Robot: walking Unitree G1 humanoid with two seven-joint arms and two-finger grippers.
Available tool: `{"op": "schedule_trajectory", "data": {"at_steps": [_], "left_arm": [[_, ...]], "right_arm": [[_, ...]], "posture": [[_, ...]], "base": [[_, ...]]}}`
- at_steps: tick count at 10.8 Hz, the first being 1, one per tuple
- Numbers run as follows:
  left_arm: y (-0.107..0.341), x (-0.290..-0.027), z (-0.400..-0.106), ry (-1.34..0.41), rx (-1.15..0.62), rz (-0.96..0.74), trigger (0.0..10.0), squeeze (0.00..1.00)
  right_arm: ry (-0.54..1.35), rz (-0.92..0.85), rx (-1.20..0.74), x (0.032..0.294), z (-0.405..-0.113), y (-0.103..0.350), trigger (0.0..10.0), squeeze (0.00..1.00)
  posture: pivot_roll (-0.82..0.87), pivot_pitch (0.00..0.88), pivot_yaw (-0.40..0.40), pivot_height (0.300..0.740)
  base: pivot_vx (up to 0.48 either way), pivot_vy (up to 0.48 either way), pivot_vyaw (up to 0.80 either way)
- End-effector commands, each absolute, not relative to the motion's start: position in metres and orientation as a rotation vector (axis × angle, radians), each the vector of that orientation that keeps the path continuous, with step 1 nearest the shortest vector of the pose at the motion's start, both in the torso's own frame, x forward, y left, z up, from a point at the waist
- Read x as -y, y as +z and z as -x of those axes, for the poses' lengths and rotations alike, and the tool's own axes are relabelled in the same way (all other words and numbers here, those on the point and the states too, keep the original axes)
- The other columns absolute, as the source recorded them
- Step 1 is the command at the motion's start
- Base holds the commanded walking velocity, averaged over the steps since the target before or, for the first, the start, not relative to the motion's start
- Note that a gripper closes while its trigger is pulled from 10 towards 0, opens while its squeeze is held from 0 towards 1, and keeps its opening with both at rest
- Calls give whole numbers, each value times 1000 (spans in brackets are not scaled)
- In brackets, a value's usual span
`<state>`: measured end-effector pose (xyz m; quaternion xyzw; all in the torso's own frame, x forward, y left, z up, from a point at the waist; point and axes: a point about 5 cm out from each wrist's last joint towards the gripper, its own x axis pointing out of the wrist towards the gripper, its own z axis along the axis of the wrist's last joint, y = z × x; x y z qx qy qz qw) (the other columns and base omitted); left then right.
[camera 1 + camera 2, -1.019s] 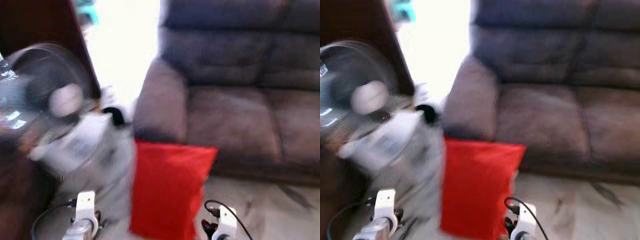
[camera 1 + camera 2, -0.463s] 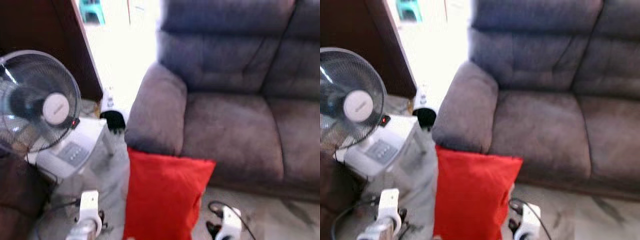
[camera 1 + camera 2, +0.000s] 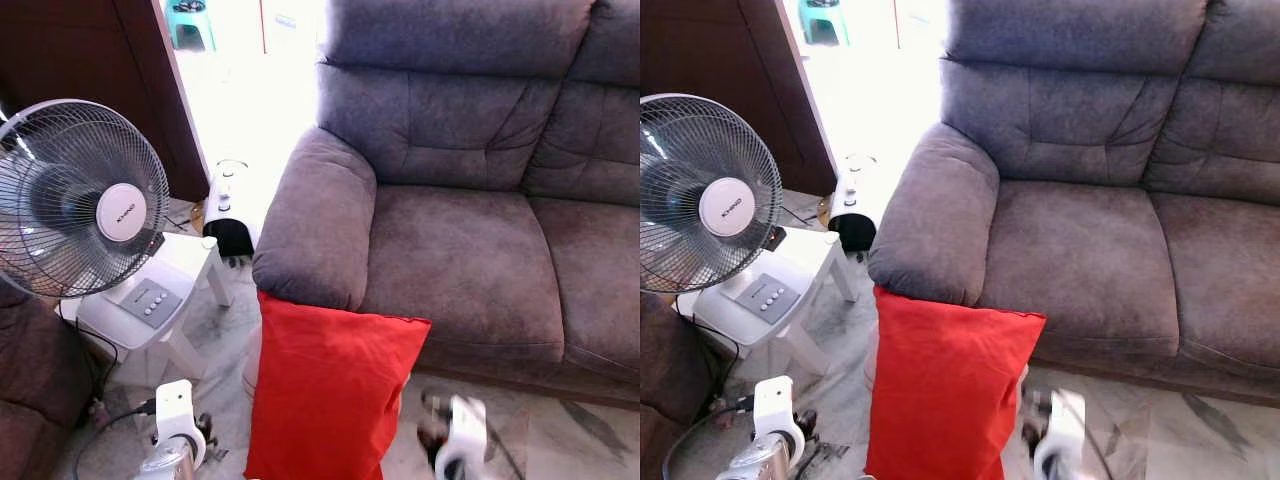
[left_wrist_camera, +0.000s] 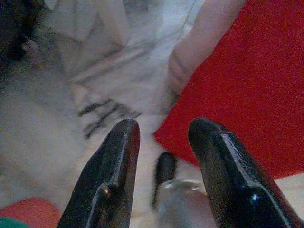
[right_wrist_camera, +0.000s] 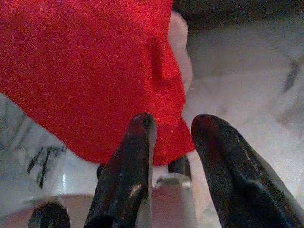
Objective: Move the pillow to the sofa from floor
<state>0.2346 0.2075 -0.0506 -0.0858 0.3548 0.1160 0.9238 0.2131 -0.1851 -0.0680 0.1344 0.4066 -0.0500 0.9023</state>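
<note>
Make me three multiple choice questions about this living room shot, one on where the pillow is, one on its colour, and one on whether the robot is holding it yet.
1. Where is the pillow?
A. Flat on the sofa seat
B. Standing on the floor against the front of the sofa's armrest
C. On top of the fan's white stand

2. What colour is the pillow?
A. Red
B. Grey
C. Blue

3. What state are the two grippers in?
A. Both clamped on the pillow
B. One holding the fan
C. Both open, holding nothing

Answers:
1 B: it stands on the marble floor, its top edge at the sofa armrest.
2 A: it is plain red, against the grey sofa and the white fan.
3 C: the left gripper and the right gripper each show a gap between their fingers, with the pillow beyond them.
</note>
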Motion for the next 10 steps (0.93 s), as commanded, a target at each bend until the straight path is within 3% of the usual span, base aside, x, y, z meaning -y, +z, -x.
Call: {"op": "schedule_trajectory", "data": {"at_steps": [1, 2, 3, 7, 10], "left_arm": [[-55, -206, -228, 244, -730, 237, 10000, 1000], [-55, -206, -227, 244, -721, 257, 10000, 1000], [-27, -211, -263, 204, -590, 225, 10000, 1000], [2, -210, -295, 203, -441, 355, 10000, 1000], [2, -202, -296, 168, -437, 392, 10000, 1000]], "right_arm": [[-132, -278, -810, 191, -220, -63, 10000, 0], [-134, -301, -781, 192, -228, -58, 10000, 204], [-137, -319, -732, 193, -241, -49, 10000, 1000], [-112, -349, -681, 188, -254, -40, 10000, 1000], [-114, -343, -690, 189, -251, -42, 10000, 1000]], "posture": [[85, 117, -4, 703], [86, 119, -3, 703], [84, 122, -3, 703], [85, 119, -8, 703], [82, 117, -11, 703]], "base": [[0, 0, 0], [0, 0, 0], [0, 0, 0], [0, 0, 0], [0, 0, 0]]}}
